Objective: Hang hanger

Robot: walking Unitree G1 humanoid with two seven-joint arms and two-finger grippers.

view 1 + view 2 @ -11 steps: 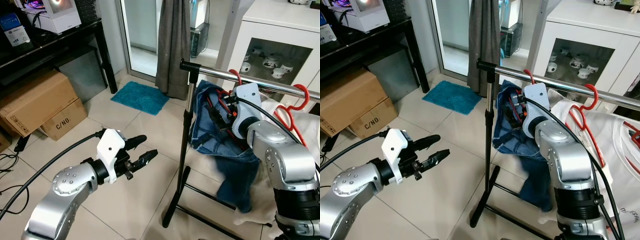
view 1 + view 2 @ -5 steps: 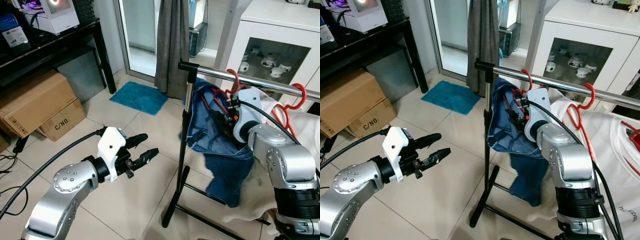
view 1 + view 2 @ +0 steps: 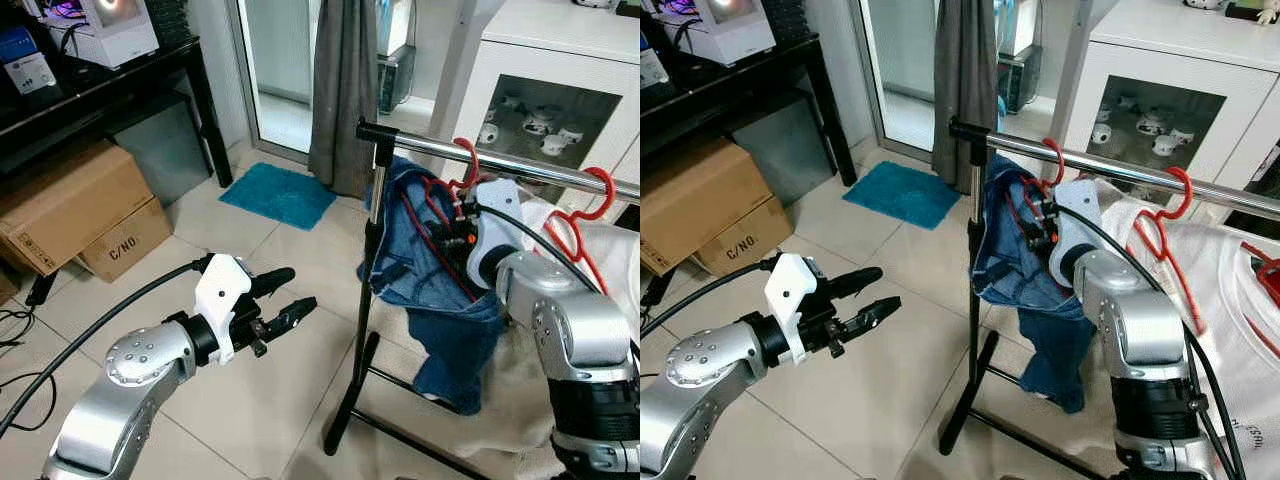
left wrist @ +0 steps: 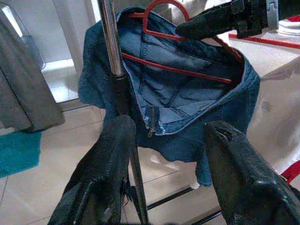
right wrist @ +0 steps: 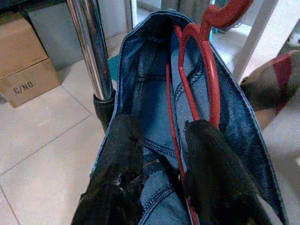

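Toward the right of the left eye view we have our right gripper (image 3: 452,238) up at the chrome rail (image 3: 520,168) of the black clothes rack (image 3: 366,300), its two black fingers (image 5: 206,164) set on either side of the wire of a red hanger (image 3: 440,215); in the right wrist view a gap shows between them and the red wire runs through it, so we cannot tell whether they pinch the wire or merely straddle it. The hanger's hook (image 3: 466,158) sits over the rail, and the blue denim garment (image 3: 430,290) on it droops down to the right of the rack's upright post. A second red hanger (image 3: 585,225) hangs further right on the same rail, carrying a white garment (image 3: 600,260). Our left gripper (image 3: 283,303) floats in the lower left of the frame over the tiled floor (image 3: 250,400), well apart from the rack, fingers parted and holding nothing. In the upper middle a grey curtain (image 3: 345,90) hangs beside a teal mat (image 3: 280,195). Cardboard boxes (image 3: 80,215) sit at the left under a black desk (image 3: 100,90), and a white cabinet (image 3: 540,90) with cups stands in the upper right.
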